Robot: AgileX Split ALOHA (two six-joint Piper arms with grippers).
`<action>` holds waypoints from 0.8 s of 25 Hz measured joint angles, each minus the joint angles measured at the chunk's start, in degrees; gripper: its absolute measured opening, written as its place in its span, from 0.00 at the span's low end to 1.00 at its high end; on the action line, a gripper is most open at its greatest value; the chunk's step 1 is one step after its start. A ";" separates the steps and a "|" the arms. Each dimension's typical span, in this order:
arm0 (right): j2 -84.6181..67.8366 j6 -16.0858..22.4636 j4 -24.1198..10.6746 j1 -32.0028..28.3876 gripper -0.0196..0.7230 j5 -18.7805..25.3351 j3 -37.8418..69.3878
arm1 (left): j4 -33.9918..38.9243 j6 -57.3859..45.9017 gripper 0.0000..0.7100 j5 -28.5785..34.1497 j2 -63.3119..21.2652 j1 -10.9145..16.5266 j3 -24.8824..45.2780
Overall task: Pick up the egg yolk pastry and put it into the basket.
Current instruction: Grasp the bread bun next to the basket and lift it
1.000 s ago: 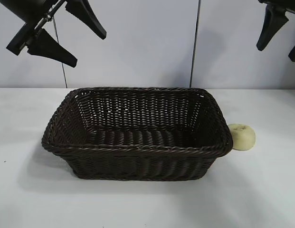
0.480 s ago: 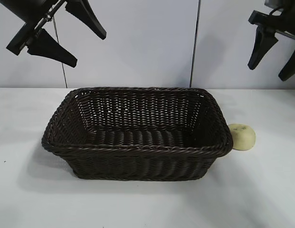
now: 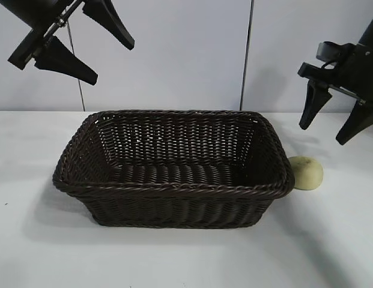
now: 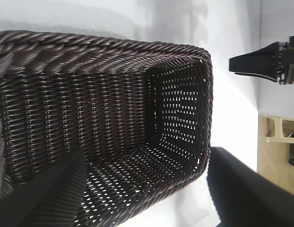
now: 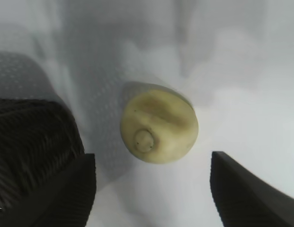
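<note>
The egg yolk pastry (image 3: 306,172), a small pale yellow dome with a dimpled top, sits on the white table just right of the basket (image 3: 172,191), close to its right rim. The basket is large, dark brown wicker, and nothing lies in it. My right gripper (image 3: 331,126) hangs open above and slightly right of the pastry, well clear of it. In the right wrist view the pastry (image 5: 159,125) lies ahead of the open fingers (image 5: 154,189), beside the basket corner (image 5: 28,142). My left gripper (image 3: 93,57) is open, high at the upper left, over the basket (image 4: 109,52).
The white table (image 3: 186,258) stretches in front of and to both sides of the basket. A pale wall with a dark vertical seam (image 3: 246,54) stands behind. The right arm's gripper shows far off in the left wrist view (image 4: 265,64).
My right gripper has come down from the upper right corner and moved a little left, toward the pastry. The left gripper, the basket and the pastry have not moved.
</note>
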 joint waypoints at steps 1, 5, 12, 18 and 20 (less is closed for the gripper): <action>0.57 0.00 0.06 0.00 0.70 -0.07 0.00 | 0.00 0.00 0.73 0.00 0.00 0.00 0.00; 2.20 -0.39 1.21 0.00 0.70 -0.18 0.00 | 0.00 0.00 0.73 -0.07 0.00 0.00 0.00; 2.85 -1.17 2.39 0.88 0.70 -1.72 0.00 | 0.00 0.00 0.73 -0.33 0.00 0.00 0.00; 5.42 -0.78 1.61 4.20 0.70 -2.14 0.00 | 0.00 0.00 0.73 -0.39 0.00 0.00 0.00; 6.10 0.50 0.01 5.06 0.70 -2.62 0.00 | 0.00 0.00 0.73 -0.39 0.00 0.00 0.00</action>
